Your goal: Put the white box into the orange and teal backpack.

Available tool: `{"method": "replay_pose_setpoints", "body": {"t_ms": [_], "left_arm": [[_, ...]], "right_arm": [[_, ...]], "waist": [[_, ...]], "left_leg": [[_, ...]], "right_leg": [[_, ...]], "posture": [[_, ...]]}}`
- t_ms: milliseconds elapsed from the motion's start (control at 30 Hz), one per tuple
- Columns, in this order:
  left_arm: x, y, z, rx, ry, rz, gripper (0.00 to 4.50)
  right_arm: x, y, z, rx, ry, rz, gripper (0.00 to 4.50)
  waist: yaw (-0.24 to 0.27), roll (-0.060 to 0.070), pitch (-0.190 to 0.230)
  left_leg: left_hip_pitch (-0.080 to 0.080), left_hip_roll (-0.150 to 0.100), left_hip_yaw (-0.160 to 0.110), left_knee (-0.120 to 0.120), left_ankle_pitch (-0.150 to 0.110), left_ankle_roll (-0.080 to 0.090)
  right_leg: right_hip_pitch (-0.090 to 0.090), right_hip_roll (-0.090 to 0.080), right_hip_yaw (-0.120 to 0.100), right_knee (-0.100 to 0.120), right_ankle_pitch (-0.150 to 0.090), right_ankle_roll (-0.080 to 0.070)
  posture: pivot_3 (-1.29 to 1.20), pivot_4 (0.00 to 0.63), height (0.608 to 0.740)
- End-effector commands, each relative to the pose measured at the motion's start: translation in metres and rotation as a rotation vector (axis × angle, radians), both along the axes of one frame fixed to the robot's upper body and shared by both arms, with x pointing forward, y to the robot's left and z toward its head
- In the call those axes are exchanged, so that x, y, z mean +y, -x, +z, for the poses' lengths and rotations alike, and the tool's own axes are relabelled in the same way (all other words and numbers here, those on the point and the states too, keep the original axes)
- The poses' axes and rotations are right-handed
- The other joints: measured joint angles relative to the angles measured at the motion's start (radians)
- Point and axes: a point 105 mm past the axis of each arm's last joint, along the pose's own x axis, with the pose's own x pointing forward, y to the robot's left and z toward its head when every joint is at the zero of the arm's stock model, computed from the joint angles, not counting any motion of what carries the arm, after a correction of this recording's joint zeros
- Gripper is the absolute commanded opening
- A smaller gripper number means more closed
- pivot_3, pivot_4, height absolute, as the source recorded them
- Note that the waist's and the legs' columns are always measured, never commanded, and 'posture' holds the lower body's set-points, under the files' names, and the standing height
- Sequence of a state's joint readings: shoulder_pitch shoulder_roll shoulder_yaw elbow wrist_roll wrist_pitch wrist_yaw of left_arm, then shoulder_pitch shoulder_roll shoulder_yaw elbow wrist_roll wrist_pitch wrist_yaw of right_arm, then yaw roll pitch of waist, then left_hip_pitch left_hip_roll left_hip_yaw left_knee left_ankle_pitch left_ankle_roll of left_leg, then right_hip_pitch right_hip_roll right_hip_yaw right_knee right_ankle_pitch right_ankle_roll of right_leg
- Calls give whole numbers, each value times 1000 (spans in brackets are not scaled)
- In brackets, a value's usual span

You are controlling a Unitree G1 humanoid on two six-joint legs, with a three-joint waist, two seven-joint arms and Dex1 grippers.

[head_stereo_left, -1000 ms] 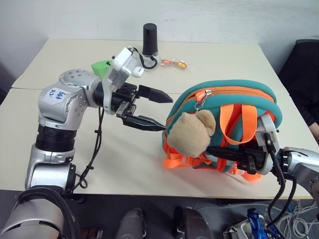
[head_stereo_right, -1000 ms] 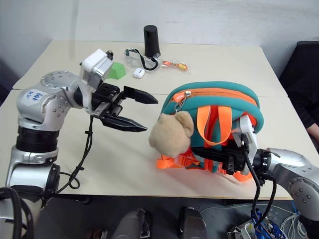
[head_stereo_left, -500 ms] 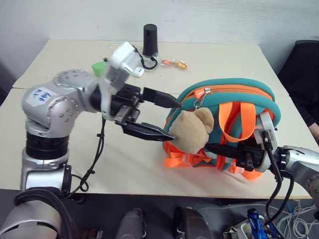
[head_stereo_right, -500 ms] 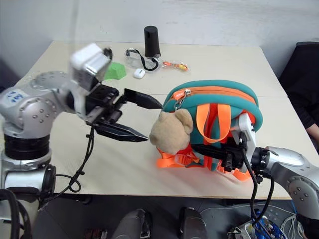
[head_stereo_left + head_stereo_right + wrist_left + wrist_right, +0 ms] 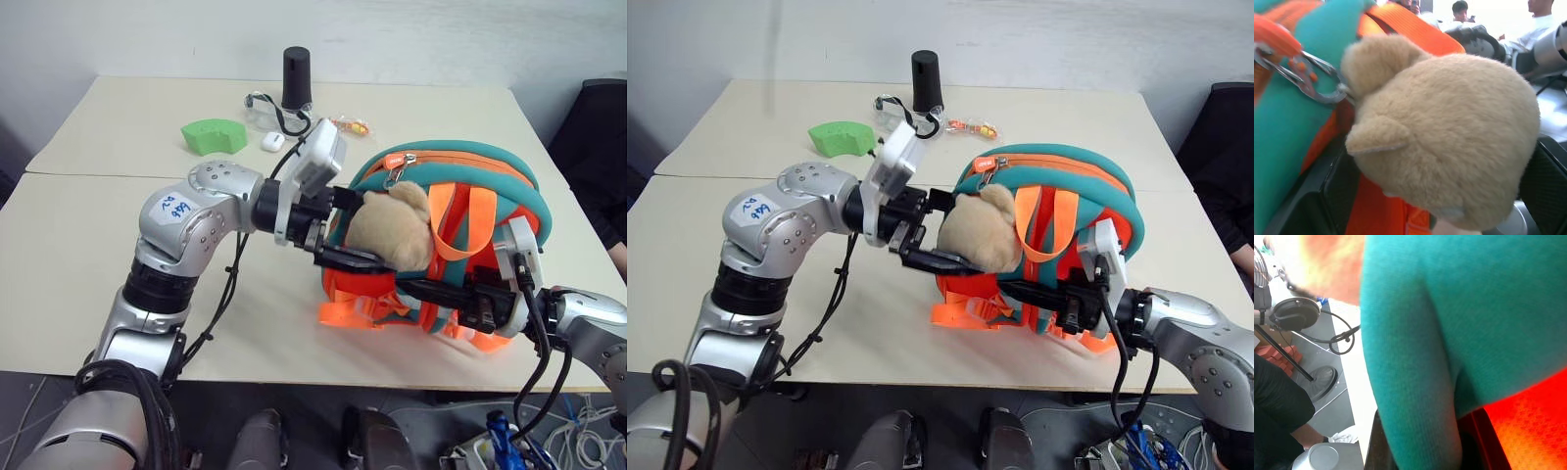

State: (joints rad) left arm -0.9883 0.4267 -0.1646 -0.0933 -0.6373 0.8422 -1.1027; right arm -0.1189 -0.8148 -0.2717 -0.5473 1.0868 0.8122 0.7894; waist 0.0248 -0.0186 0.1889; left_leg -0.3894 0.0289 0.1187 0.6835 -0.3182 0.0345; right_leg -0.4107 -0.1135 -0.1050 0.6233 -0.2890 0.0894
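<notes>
The orange and teal backpack (image 5: 446, 230), frame centre, looks zipped; your left gripper (image 5: 355, 235) straddles its plush toy (image 5: 390, 228) wide open, right gripper (image 5: 446, 294) clamped on backpack fabric, box on the table.

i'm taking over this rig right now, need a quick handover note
Left gripper: jaws open around the tan plush toy on the small orange and teal backpack.
Right gripper: shut on the backpack's lower front edge, steadying it upright on the beige table.
Zipper looks closed. The white box is visible on the table behind the backpack, so it's not inside.
Left: close on the toy, then pull the zipper open.
</notes>
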Motion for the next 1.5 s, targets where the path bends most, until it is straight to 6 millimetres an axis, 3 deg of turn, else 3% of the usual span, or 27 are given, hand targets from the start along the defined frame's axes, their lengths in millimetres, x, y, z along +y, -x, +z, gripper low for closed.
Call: {"method": "replay_pose_setpoints", "body": {"t_ms": [33,100,333,433,533,700,933,1067,1267,1500], "left_arm": [[7,2,27,-13,90,-12,3237],[9,4,27,-13,88,-16,2537],[21,8,23,13,90,-32,1202],[31,5,14,-6,33,11,1047],[54,9,6,-23,-44,30,1033],[92,8,14,-40,-89,110,1033],[119,8,16,-24,-150,177,1033],[123,24,-21,18,-315,110,1033],[117,12,-97,-51,-537,135,1033],[119,-12,-133,-117,-630,167,1033]], "right_arm": [[7,8,-2,2,4,37,0],[7,9,-3,4,4,37,0],[5,6,-1,-3,-10,24,0],[1,2,4,-22,-26,0,0],[-4,-3,12,-51,-61,-35,0],[-12,-9,17,-77,-91,-93,0],[-21,-6,11,-72,-84,-104,0],[-22,-11,14,-88,-92,-114,0],[-21,-14,22,-112,-115,-104,0],[-26,-16,36,-135,-148,-104,0]], "waist": [[0,0,0],[-1,0,0],[-1,0,0],[-4,0,0],[-11,0,0],[-11,0,0],[-10,0,0],[-25,0,0],[-24,0,0],[-24,0,0]], "left_leg": [[0,0,0,0,0,0],[0,0,0,0,0,0],[0,0,0,0,0,0],[0,1,0,0,0,0],[0,1,1,0,0,-1],[0,1,1,-1,0,-2],[0,1,1,-1,0,-1],[1,2,2,-2,-1,-2],[1,2,1,-2,-1,-2],[0,2,1,-2,-1,-2]], "right_leg": [[0,0,0,0,0,0],[0,0,0,0,0,0],[0,0,0,0,0,0],[0,0,0,0,0,0],[-1,0,1,0,0,0],[-1,0,0,1,-1,-1],[-1,1,0,0,-1,-1],[-1,0,1,0,-1,-1],[-1,-1,1,1,-1,-2],[-2,-1,1,0,-1,-2]], "posture": [[0,150,740],[0,150,740],[0,150,740],[0,150,740],[0,150,740],[0,150,740],[0,150,740],[0,150,740],[0,150,740],[0,150,740]]}}
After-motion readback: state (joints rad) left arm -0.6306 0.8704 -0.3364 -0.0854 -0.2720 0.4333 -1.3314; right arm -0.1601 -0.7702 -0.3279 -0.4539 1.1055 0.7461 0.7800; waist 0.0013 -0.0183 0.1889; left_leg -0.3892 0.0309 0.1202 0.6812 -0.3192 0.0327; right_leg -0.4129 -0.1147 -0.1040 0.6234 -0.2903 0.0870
